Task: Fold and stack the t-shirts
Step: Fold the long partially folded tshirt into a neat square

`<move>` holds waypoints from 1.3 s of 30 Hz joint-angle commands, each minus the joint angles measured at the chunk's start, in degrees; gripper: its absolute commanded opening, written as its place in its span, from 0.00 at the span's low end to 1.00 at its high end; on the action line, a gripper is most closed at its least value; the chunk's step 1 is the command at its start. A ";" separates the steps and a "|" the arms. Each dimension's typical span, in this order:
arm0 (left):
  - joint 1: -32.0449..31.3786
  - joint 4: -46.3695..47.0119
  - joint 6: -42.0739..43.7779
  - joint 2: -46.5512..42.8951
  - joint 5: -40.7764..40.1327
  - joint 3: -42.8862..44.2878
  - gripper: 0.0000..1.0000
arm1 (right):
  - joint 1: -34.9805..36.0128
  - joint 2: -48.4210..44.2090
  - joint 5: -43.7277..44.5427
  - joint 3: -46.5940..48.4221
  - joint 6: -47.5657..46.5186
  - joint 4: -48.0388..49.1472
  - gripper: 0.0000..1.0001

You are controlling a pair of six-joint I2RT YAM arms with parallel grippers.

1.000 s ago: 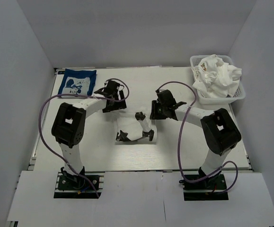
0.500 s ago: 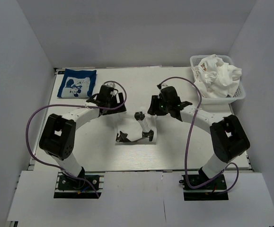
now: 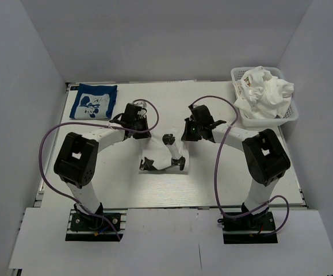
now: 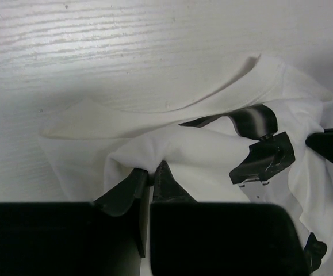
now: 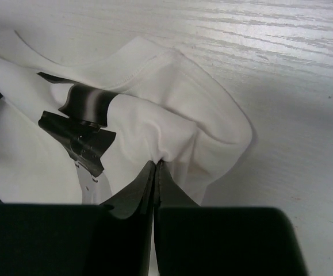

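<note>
Seen from above, the white t-shirt (image 3: 165, 165) nearly vanishes against the pale tabletop (image 3: 114, 184), with only its black print patches giving it away, and each wrist view hides part of the cloth behind its own dark fingers. The shirt lies fairly flat near the tabletop's middle, collar toward the far edge, with the left pincer (image 4: 152, 175) clenched on one bunched fold and the right pincer (image 5: 156, 165) clenched on another. The navy t-shirt (image 3: 95, 101) with its white cartoon print lies folded flat in the far left corner, and the basket (image 3: 294, 112) in the far right corner holds heaped white cloth whose pieces cannot be told apart.
</note>
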 commanded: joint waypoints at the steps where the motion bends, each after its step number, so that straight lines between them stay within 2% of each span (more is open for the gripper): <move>1: 0.26 0.61 0.50 -0.33 -3.12 3.89 0.00 | -0.11 -0.69 -1.44 2.04 -0.58 2.09 0.00; 6: 0.26 -1.68 0.50 -3.92 -7.44 3.91 0.00 | -0.11 -8.50 -0.13 -2.00 -0.57 6.49 0.00; 12: -0.88 -0.98 -0.56 -18.67 -8.50 -4.88 0.00 | -0.11 -18.17 -0.91 -7.36 -0.75 5.97 0.00; 13: -0.88 -0.98 -0.56 -19.66 -6.59 -6.11 0.00 | 0.06 -18.88 -1.35 -7.80 -0.58 6.05 0.00; 17: -0.88 -0.98 -0.56 -20.99 -7.62 -6.82 0.00 | -0.20 -20.38 -2.86 -8.87 -0.05 5.97 0.00; 21: -0.01 -0.45 -0.56 -14.32 -9.54 -2.01 0.00 | -0.46 -16.09 3.20 -3.61 -0.05 1.05 0.00; 22: 0.60 -0.45 -0.56 -12.48 -10.08 -0.86 0.00 | -0.55 -14.77 6.96 -2.37 0.13 -0.35 0.00; 25: 1.13 -4.99 -2.92 -4.22 -15.15 4.85 0.00 | -1.95 -5.05 9.18 1.33 -0.14 -1.16 0.00; 28: 2.62 -6.69 -5.39 2.97 -19.82 8.81 0.00 | -3.36 -0.10 9.19 5.53 -0.14 -0.19 0.00; 29: 3.59 -6.69 -5.39 4.57 -19.84 9.69 0.00 | -3.54 4.62 7.54 6.59 -0.22 -0.01 0.00; 32: 4.21 -8.88 -6.10 9.58 -19.84 14.87 0.00 | -3.98 10.09 6.37 10.98 -1.89 0.43 0.00; 36: 4.21 -10.20 -4.87 10.83 -17.73 16.82 0.01 | -4.06 12.75 5.59 14.60 -4.08 -1.49 0.36; 37: 4.21 -10.20 -4.34 10.05 -17.73 16.82 0.22 | -3.98 13.10 3.76 15.30 -4.44 -1.77 0.41; 38: 4.21 -10.20 -3.82 9.08 -17.73 16.82 0.38 | -3.63 12.06 3.74 15.83 -4.79 -1.77 0.46; 39: 4.21 -9.33 -3.81 7.85 -17.73 16.30 0.50 | -3.54 11.44 3.92 15.75 -5.66 -1.86 0.55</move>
